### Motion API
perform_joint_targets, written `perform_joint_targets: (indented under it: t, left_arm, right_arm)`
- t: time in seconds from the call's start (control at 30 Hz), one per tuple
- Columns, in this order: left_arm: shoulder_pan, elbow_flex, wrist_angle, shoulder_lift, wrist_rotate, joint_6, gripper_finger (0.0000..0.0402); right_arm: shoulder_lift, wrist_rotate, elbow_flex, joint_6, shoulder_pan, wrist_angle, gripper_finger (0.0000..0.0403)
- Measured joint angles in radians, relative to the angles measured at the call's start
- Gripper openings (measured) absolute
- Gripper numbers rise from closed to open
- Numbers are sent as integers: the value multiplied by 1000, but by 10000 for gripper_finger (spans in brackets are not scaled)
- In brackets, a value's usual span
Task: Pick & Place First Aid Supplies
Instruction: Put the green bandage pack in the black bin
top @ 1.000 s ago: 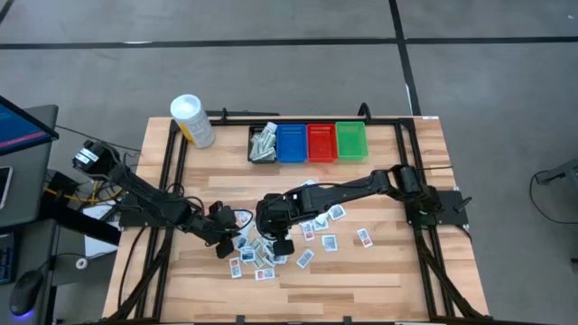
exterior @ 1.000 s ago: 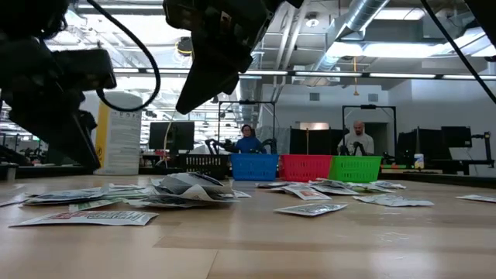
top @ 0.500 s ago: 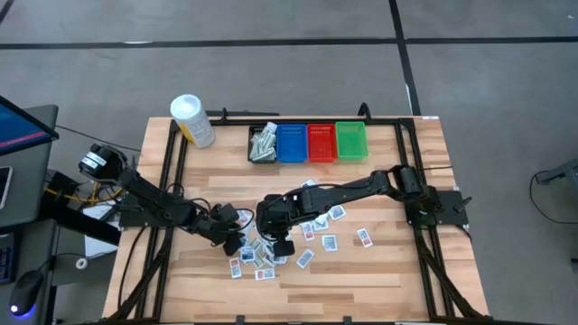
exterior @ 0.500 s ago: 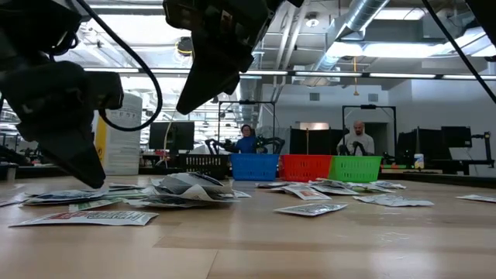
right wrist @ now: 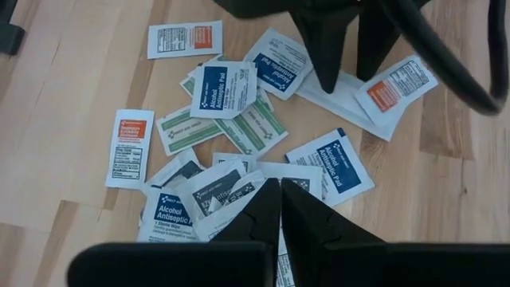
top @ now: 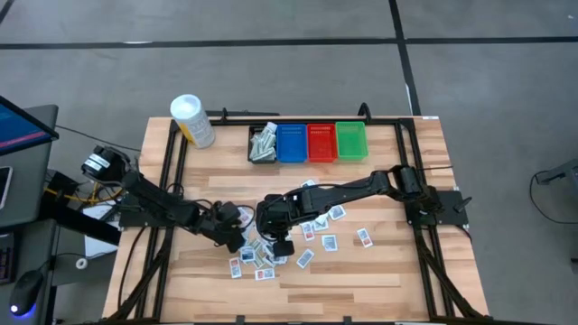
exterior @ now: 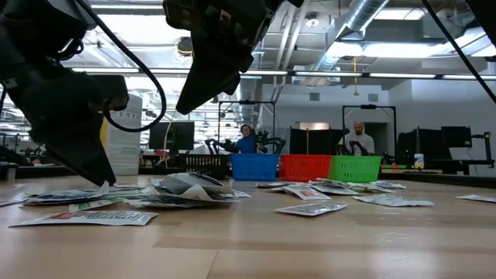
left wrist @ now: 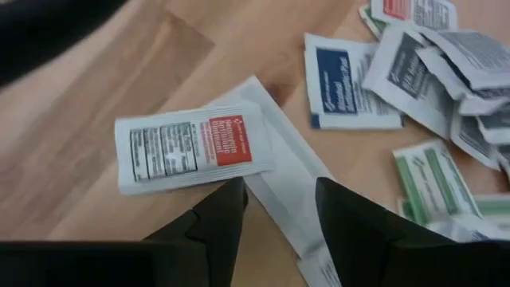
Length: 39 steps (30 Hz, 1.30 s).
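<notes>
Several first aid supplies, small flat packets point(top: 312, 230), lie scattered and heaped point(right wrist: 215, 191) on the wooden table's middle. My left gripper point(left wrist: 279, 199) stands open at the heap's left edge, slanting down. Its fingers straddle a plain white long packet point(left wrist: 275, 171), and a red-marked packet point(left wrist: 187, 147) lies beside one finger. In the right wrist view the same fingers point(right wrist: 325, 56) show over that white packet point(right wrist: 339, 92). My right gripper point(right wrist: 279, 203) is shut and empty and hangs above the heap point(exterior: 186, 105). My left gripper's open fingers come slanting down from the table's left, one on each side of the plain white packet point(left wrist: 287, 191), which lies flat on the table. I cannot tell whether the fingertips touch it or the table.
Black point(top: 263, 144), blue point(top: 292, 143), red point(top: 321, 142) and green point(top: 350, 141) bins stand in a row at the far edge; the black one holds packets. A white tub point(top: 192, 120) stands far left. People sit beyond the table point(exterior: 248, 138).
My left gripper has sunk toward the packets and crept toward the heap on its right, rolling a little as it came down. My right gripper has kept still above the heap.
</notes>
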Motion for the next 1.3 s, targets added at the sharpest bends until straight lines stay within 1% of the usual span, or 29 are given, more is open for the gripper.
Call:
perform_joint_targets:
  t: [0.13, 0.3, 0.63, 0.8, 0.97, 1.13, 1.2, 1.3]
  left_arm:
    - [2, 0, 7, 17, -16, 1, 146]
    - [6, -9, -10, -22, -3, 10, 134]
    - [9, -10, -12, -27, -1, 14, 122]
    - [9, -12, 4, -27, -1, 16, 132]
    - [9, -12, 12, -28, 14, 17, 157]
    - [-15, -14, 10, -79, 21, 45, 175]
    - [-25, -17, -7, -112, 7, 67, 175]
    - [-31, -15, 8, -160, -47, 147, 169]
  right_arm:
    - [0, 0, 0, 0, 0, 0, 8]
    - [0, 0, 0, 0, 0, -1, 8]
    - [0, 0, 0, 1, -1, 1, 8]
    - [0, 0, 0, 1, 0, 1, 8]
    - [0, 0, 0, 1, 5, 0, 8]
    - [-1, 0, 0, 4, 5, -6, 8]
    - [-1, 0, 0, 4, 5, -6, 8]
    - [-1, 0, 0, 3, 5, -6, 8]
